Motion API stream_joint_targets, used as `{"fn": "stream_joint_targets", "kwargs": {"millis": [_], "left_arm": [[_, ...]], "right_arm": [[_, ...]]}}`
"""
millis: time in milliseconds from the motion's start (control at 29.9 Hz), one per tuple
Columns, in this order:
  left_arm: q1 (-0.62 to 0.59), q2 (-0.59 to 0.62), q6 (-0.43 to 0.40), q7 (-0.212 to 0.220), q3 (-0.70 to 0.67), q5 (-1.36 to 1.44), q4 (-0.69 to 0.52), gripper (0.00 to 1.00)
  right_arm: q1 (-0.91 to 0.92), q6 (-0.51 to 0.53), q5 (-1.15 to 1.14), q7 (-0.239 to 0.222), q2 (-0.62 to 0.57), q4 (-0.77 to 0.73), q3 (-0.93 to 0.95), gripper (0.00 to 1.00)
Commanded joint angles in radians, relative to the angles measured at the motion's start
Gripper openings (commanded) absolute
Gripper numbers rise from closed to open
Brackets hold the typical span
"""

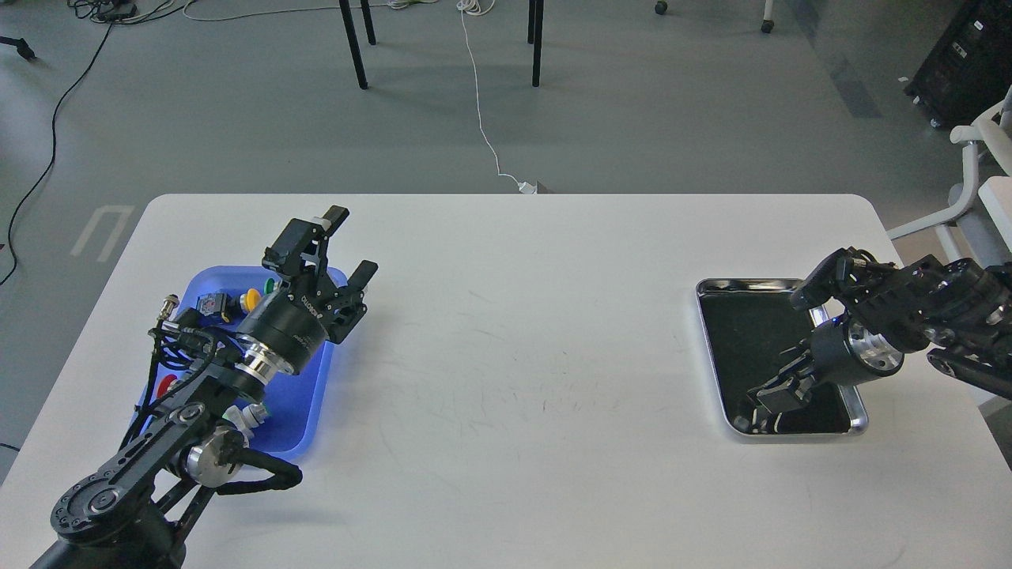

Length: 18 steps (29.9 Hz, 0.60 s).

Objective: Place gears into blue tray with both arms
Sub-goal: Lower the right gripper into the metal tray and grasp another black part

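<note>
The blue tray (296, 399) lies at the table's left with coloured push-button switches in it. My left gripper (349, 244) hangs open and empty over the tray's far right corner, fingers pointing away from me. My right gripper (764, 397) is tilted down into the near end of the silver-rimmed metal tray (751, 283). Its dark fingers merge with the tray's black inside, so their state does not show. The gears are hidden: no gear can be made out in either tray, and the right gripper covers the metal tray's near end.
Yellow (251, 299), green (271, 283) and red (168, 387) switch caps sit in the blue tray, partly under my left arm. A white chair (976, 170) stands beyond the table's right edge. The white table (522, 348) spans between the two trays.
</note>
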Motion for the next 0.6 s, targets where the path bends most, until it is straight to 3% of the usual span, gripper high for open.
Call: {"fn": "stream_joint_targets", "kwargs": {"millis": [0,167,568], "left_arm": [[0.003,-0.003,0.001,0.0,0.001,0.0,0.0,0.98],[0.004,-0.005,0.001,0.002,0.001,0.002,0.0,0.98],[0.002,-0.005,0.0,0.002,0.001,0.002,0.0,0.98]], "right_arm": [[0.001,0.0,-0.002,0.0,-0.008,0.001,-0.011,0.71],[0.001,-0.003,-0.002,0.0,-0.024,0.006,-0.011,0.69],[0.001,-0.005,-0.002,0.0,-0.024,0.006,-0.012,0.49]]}}
